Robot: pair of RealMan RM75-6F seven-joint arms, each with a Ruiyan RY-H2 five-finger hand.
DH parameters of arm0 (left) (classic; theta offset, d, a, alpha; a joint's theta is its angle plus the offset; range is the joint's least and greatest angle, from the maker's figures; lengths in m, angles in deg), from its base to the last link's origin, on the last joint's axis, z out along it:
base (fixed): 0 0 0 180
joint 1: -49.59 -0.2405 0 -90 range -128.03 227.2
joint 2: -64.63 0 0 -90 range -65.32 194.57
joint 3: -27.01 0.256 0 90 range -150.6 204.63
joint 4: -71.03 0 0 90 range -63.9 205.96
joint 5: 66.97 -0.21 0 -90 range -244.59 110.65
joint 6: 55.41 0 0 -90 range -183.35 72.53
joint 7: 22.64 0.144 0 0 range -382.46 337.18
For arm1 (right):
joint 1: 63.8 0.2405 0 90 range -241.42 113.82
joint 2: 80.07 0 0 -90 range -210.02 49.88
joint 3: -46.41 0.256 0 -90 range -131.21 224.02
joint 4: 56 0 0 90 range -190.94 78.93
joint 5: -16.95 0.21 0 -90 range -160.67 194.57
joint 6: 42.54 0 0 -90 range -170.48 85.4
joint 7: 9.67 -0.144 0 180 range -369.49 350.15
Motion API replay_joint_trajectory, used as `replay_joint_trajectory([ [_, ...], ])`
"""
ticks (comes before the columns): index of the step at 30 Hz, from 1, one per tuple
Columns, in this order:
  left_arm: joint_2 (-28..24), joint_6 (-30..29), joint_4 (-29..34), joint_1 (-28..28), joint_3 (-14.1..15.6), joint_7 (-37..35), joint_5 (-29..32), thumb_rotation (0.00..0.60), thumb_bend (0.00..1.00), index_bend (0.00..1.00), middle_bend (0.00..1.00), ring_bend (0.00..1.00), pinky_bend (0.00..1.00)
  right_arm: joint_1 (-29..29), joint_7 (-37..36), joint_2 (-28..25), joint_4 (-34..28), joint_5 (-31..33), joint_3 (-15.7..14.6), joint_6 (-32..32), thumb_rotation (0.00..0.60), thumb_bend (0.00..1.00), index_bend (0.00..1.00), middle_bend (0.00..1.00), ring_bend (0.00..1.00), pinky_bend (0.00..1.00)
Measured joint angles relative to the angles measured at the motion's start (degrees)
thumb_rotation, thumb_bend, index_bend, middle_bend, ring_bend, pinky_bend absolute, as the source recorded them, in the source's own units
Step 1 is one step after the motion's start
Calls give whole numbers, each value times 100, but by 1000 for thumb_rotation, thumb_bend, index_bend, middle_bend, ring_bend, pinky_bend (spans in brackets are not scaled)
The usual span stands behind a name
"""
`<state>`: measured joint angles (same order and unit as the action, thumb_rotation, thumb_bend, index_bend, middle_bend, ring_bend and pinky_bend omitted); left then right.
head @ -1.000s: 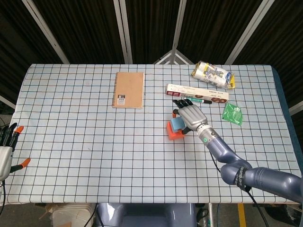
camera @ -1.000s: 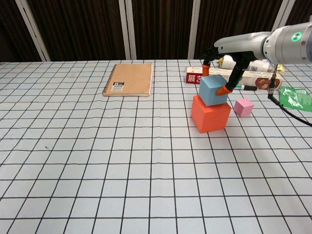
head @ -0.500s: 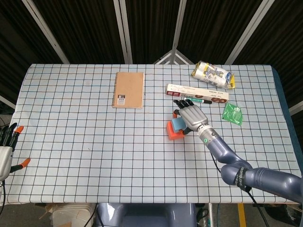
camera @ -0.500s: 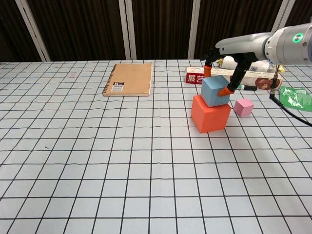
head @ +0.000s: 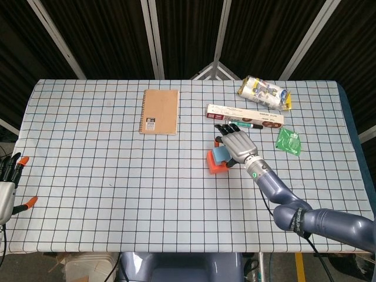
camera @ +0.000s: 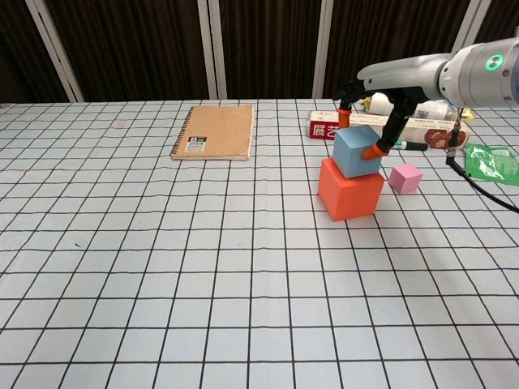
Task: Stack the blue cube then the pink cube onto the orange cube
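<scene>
Blue cube [camera: 355, 151] sat on orange cube [camera: 349, 190], corner turned toward the near edge (no long axis), right hand [camera: 375, 121] gripped it, pink cube [camera: 405, 177] just right, left hand [head: 6, 191] unclear.

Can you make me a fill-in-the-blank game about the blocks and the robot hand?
1. The blue cube sits on top of the ______ cube.
2. The right hand holds the ______ cube.
3. The pink cube rests on the ______, not on the stack.
4. The brown thing lying flat at the far side, left of the cubes, is a ______.

Missing words: orange; blue; table; notebook
</scene>
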<state>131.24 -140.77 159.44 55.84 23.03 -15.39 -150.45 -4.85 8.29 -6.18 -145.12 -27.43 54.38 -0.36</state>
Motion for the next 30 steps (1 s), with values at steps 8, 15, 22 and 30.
replay_joint_trajectory([
  [8, -7, 1, 2, -2, 1, -12, 1, 600, 114, 47, 0, 0, 0, 23, 73, 7, -39, 82, -3, 44, 600, 482, 538, 0, 0, 0],
  [15, -13, -7, 3, -6, -2, -31, 0, 600, 114, 47, 0, 0, 0, 40, 128, 6, -74, 141, -8, 76, 600, 460, 537, 0, 0, 0],
  [22, -14, -3, 2, -5, 1, -31, -4, 600, 114, 47, 0, 0, 0, 44, 149, 9, -93, 150, -15, 87, 600, 432, 522, 0, 0, 0],
  [30, -17, 2, 1, -4, -3, -35, 4, 600, 114, 47, 0, 0, 0, 57, 187, -1, -122, 161, -26, 92, 600, 431, 404, 0, 0, 0],
])
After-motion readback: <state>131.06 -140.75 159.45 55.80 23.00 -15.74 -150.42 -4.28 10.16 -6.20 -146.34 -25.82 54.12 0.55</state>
